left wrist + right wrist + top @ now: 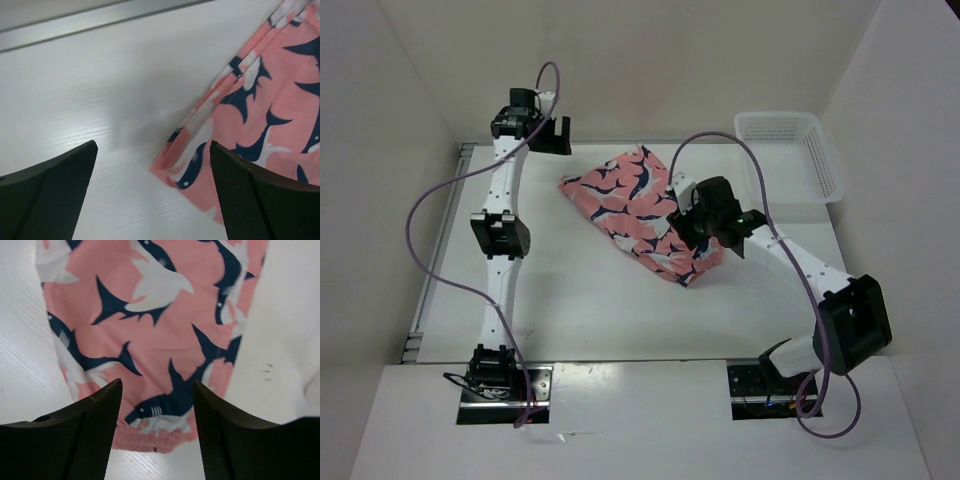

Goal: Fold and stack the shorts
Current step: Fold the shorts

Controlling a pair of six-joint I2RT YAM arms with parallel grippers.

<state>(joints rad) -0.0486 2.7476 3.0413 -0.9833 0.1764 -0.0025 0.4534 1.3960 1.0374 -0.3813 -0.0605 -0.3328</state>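
Your left tool (152,145) gapes wide by a corner of the shorts (632,203) on the tabletop (570,290). Your right tool (157,381) hangs open above them, gripping nothing.

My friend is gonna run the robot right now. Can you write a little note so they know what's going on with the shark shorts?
Left gripper: open, holding nothing, beside the far left corner of the shorts.
Right gripper: open, over the shorts' right side, gripping nothing.
Shorts: lying as a flat folded bundle, slanted, in the middle of the table. The white basket sits apart at the far right.
Done: the shorts look folded at least once.
Left: maybe one more fold, then stacking. No other shorts are in view.
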